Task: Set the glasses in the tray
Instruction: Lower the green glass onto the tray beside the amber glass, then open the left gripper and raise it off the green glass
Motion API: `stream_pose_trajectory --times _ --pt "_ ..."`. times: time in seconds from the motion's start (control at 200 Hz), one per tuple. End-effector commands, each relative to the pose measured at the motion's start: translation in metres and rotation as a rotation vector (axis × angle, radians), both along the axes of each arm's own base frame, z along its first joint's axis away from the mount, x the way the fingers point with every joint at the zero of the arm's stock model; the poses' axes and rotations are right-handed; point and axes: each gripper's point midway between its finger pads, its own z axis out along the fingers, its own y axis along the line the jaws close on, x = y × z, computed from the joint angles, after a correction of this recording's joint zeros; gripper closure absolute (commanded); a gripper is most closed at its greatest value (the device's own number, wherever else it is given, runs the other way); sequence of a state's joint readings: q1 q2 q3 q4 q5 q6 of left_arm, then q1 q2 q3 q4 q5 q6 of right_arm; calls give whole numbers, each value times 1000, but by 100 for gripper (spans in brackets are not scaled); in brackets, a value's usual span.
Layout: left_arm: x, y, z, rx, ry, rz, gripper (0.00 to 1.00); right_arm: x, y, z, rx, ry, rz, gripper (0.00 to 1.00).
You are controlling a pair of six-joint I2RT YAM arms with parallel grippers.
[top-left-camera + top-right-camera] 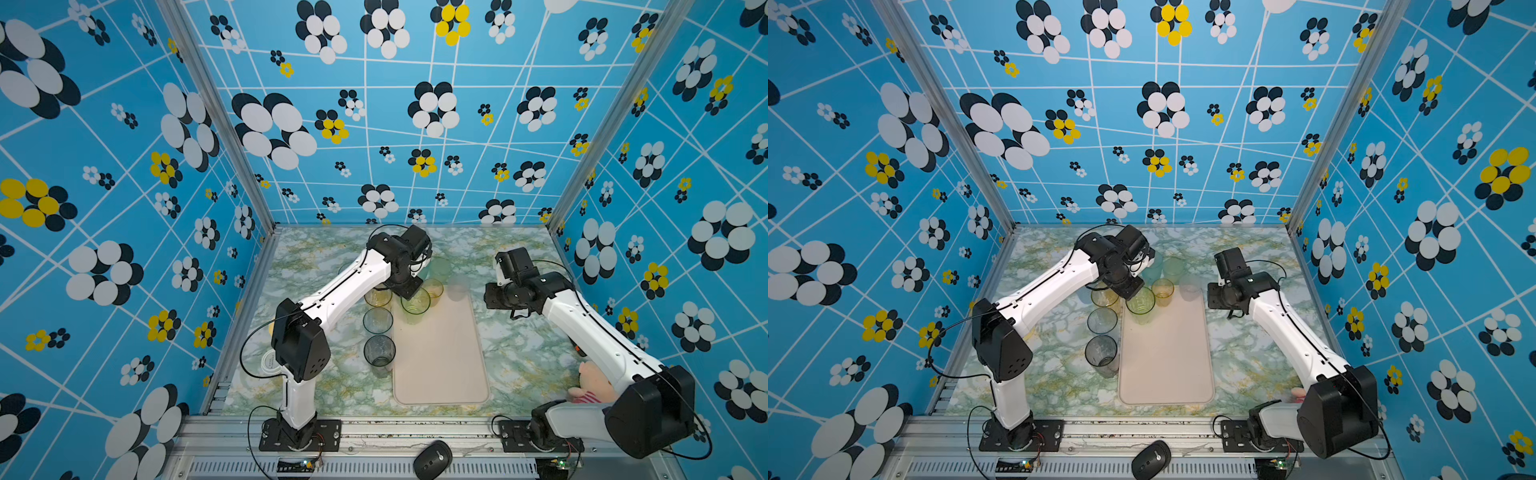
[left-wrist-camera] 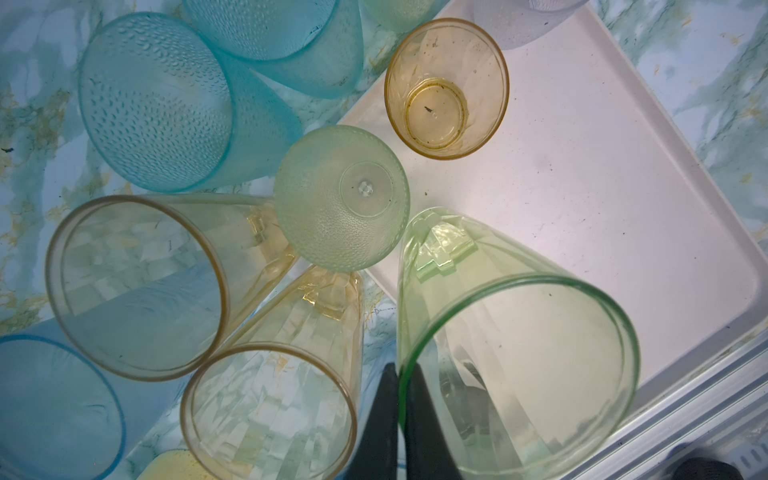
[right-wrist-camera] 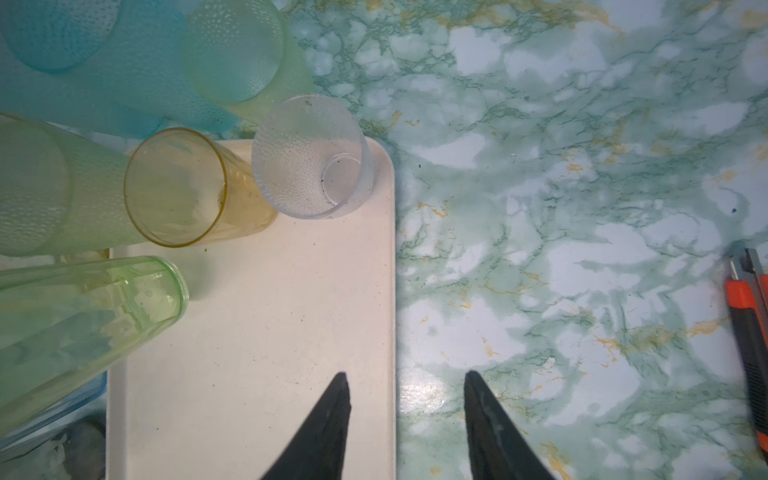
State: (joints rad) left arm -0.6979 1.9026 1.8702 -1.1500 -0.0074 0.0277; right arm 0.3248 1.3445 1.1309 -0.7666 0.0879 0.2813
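Observation:
The cream tray [image 1: 440,361] [image 1: 1165,365] lies in the middle of the table. My left gripper [image 2: 401,370] is shut on the rim of a green glass [image 2: 519,353] [image 1: 415,305] over the tray's far left corner; I cannot tell whether its base touches. A small amber glass [image 1: 433,289] [image 3: 178,187] and a clear glass [image 1: 457,291] [image 3: 309,158] stand at the tray's far end. Amber [image 1: 377,297], bluish [image 1: 377,320] and smoky grey [image 1: 379,351] glasses line the tray's left side. My right gripper [image 3: 405,374] hangs open over the tray's right rim [image 3: 390,291], holding nothing.
Teal and green textured glasses [image 1: 438,266] [image 2: 158,104] crowd the table behind the tray. An orange box cutter [image 3: 748,332] lies right of the tray. A plush toy [image 1: 590,382] sits by the right arm's base, a white lid [image 1: 269,363] by the left arm, a mouse [image 1: 432,459] on the front rail.

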Motion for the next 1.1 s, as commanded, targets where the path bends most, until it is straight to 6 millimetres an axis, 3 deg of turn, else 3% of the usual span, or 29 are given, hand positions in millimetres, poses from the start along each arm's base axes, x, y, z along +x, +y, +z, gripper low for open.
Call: stream_pose_trajectory --times 0.0,0.52,1.095 --pt "3 5 -7 18 10 -3 98 7 6 6 31 -16 -3 53" --pt "10 12 -26 46 63 1 98 10 14 0 28 -1 12 53" --pt "24 17 -30 62 57 15 96 14 21 -7 27 18 26 53"
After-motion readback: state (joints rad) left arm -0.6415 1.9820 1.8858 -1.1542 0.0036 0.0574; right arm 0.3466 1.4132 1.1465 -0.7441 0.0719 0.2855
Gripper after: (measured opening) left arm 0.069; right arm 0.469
